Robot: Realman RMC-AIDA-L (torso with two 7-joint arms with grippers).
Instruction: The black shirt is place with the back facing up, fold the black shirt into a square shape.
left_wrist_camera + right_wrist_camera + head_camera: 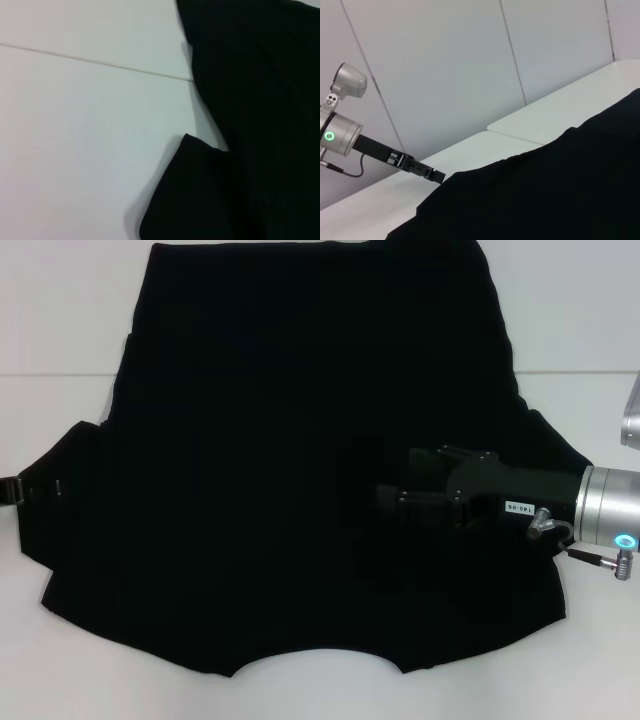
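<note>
Currently black shirt lies flat on the white table, right gripper reaching over its right-hand body toward centre, left gripper at left sleeve edge; right gripper open, finger state of left unreadable.

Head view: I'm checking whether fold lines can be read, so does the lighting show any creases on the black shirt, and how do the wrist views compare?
Head view: the soft black short-sleeved shirt reads as one flat dark mass with no visible creases, and the black right gripper nearly merges into it. Left wrist view: only the cloth's outline shows against the evenly lit white table. Right wrist view: a silhouette, with the left gripper at its edge.
</note>
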